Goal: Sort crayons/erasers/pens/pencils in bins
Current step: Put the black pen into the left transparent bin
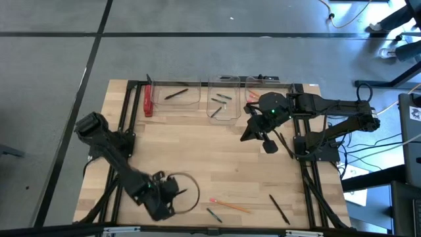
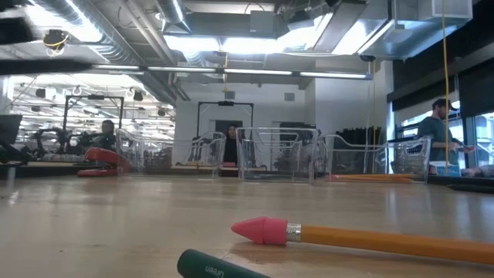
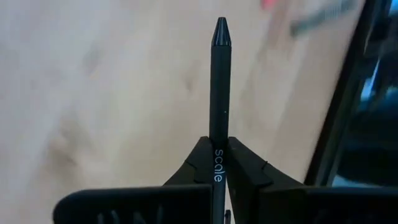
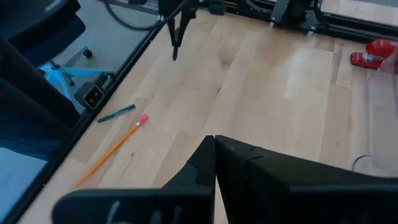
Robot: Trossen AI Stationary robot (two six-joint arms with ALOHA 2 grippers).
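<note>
Three clear bins [image 1: 223, 99] line the table's far edge. Nearest them, the right gripper [image 1: 253, 128] hangs clenched and empty; far from them, the left gripper [image 3: 217, 163] grasps a black pen [image 3: 219, 93].

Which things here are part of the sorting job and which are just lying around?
Job: bins; pen held by the left gripper; loose pencil, crayon and second pen; right gripper waiting by the bins.
Lying about: red stapler.

You're in a robotics lab or workshop: exposed ceiling ducts [image 2: 116, 38], strip lights [image 2: 255, 42], grey concrete floor [image 1: 197, 39], loose cables [image 1: 348, 16], people at benches behind the wooden counter [image 2: 154, 208].
</note>
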